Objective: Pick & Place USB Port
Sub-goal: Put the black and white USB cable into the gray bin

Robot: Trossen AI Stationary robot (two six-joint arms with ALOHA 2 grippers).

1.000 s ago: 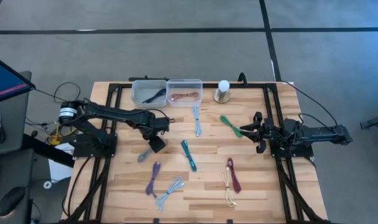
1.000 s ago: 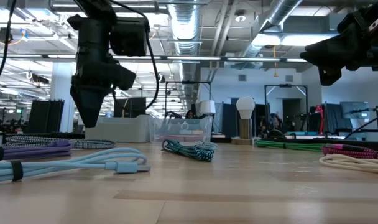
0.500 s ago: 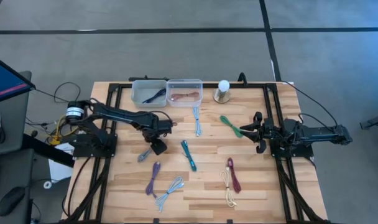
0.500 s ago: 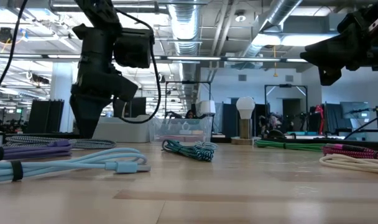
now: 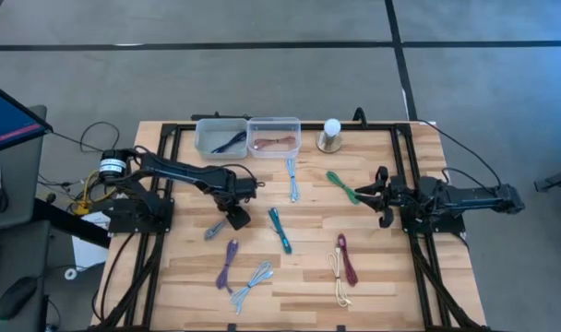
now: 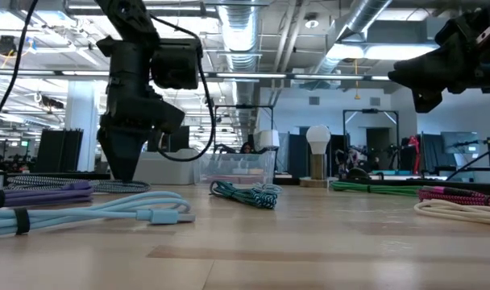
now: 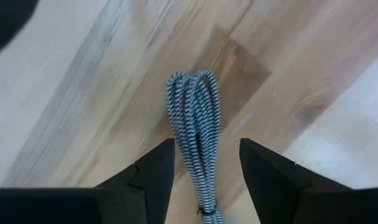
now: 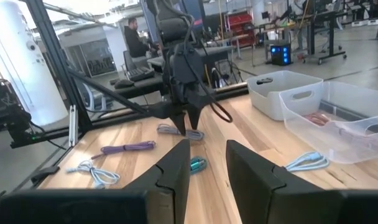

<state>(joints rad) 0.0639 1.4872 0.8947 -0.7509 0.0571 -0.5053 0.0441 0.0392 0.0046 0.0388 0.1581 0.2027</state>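
Note:
A black-and-white braided cable [image 7: 194,115] lies coiled on the wooden table, also visible as the cable [image 5: 215,230] in the high view. My left gripper [image 7: 206,148] is open and points down over it, one finger on each side of the bundle, low above the table [image 6: 125,171]. My right gripper [image 8: 207,147] is open and waits above the table's right side [image 5: 383,195], beside a green cable [image 5: 343,187].
At the far edge stand a grey bin [image 5: 220,137] with a dark cable, a clear bin [image 5: 274,136] with a reddish cable, and a bulb-shaped lamp [image 5: 331,135]. Teal [image 5: 280,229], purple [image 5: 229,263], light-blue [image 5: 253,281], maroon [image 5: 347,258] and cream [image 5: 339,279] cables lie about the table.
My left gripper has come down toward the table and shifted a little toward the near edge, ending over the braided cable. The cables have stayed where they were.

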